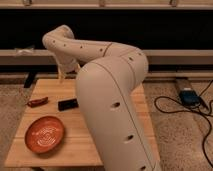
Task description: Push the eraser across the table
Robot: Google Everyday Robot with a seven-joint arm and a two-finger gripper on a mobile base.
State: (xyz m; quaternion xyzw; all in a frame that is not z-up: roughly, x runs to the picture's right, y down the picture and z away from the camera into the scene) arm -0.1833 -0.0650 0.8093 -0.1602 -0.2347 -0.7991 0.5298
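The eraser [67,104], a small flat black block, lies on the left half of the light-wood table [52,89], its right end next to my big cream arm [114,105]. My gripper [61,76] hangs down from the wrist high above the table, roughly over the eraser and apart from it. It is open and holds nothing. The arm bends across the middle of the view and hides the right part of the tabletop.
A reddish-brown elongated item [37,102] lies left of the eraser. An orange plate [46,134] sits at the table's near left. On the floor to the right are a blue device [189,96] and black cables [172,109]. A dark wall with a rail runs behind.
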